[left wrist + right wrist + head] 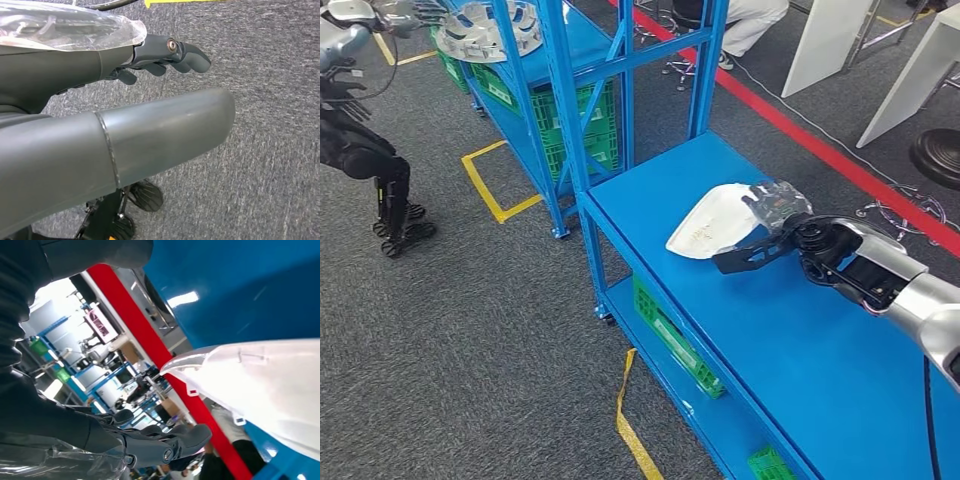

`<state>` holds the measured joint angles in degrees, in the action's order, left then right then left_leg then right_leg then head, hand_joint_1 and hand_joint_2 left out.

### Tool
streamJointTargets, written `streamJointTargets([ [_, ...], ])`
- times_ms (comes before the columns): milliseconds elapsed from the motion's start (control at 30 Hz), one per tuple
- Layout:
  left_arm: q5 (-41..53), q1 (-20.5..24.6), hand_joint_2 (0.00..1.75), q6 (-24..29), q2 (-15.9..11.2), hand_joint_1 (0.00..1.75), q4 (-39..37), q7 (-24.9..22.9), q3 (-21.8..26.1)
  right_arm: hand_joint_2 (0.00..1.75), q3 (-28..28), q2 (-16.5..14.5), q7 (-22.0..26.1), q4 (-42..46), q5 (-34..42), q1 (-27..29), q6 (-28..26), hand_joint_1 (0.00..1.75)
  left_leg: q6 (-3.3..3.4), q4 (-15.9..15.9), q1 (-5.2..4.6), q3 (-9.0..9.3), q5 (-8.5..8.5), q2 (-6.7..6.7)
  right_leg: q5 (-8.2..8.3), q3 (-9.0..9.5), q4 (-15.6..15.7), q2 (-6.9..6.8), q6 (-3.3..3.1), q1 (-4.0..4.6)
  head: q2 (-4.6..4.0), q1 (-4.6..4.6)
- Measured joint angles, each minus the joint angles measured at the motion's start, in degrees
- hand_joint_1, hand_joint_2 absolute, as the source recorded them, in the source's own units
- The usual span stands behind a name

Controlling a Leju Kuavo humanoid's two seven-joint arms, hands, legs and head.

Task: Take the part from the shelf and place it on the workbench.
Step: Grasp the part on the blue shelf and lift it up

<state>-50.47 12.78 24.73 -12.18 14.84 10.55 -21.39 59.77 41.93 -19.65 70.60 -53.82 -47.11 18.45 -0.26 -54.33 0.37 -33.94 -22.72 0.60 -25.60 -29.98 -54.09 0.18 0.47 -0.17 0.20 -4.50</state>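
Note:
The white moulded part (712, 225) lies flat on the blue shelf (773, 340), near its far end. My right hand (771, 228) is at the part's near end, fingers (773, 203) over its edge and the thumb low beside it on the shelf top. From the right wrist camera the part (264, 390) sits between the thumb and the dark fingers (166, 447), with a gap on both sides, so nothing is gripped. My left hand (113, 115) hangs over grey carpet with its fingers (177, 55) stretched out and nothing in them.
Another blue shelf rack (561, 110) stands just beyond the near shelf, holding green crates (584, 125) and another light part (486, 30) on its upper level. Green crates (675, 340) sit under the near shelf. Yellow tape (490, 190) and a red line (833, 150) mark the floor. A person in white (754, 20) sits behind.

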Motion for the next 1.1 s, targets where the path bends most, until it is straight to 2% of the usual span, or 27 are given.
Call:
streamJointTargets([
  [500,-0.1,0.7,0.00,0.1,0.4,0.00,0.0,-0.2,-0.2,1.75,-1.0,-5.1,2.1,-12.4,-2.8,-1.5,-5.4,0.00,0.00,0.0,0.00,0.00,0.00,0.00,0.00,0.00,0.0,-0.01,0.00,0.00,0.00,0.01],
  [1100,-0.3,0.9,0.00,0.1,0.6,0.00,0.0,-0.2,-0.5,1.75,-1.5,-10.4,4.2,-19.4,-5.4,-5.2,-8.1,0.00,0.03,0.0,0.00,0.01,0.02,0.00,0.00,0.00,0.0,-0.01,0.00,0.00,0.00,0.01],
])
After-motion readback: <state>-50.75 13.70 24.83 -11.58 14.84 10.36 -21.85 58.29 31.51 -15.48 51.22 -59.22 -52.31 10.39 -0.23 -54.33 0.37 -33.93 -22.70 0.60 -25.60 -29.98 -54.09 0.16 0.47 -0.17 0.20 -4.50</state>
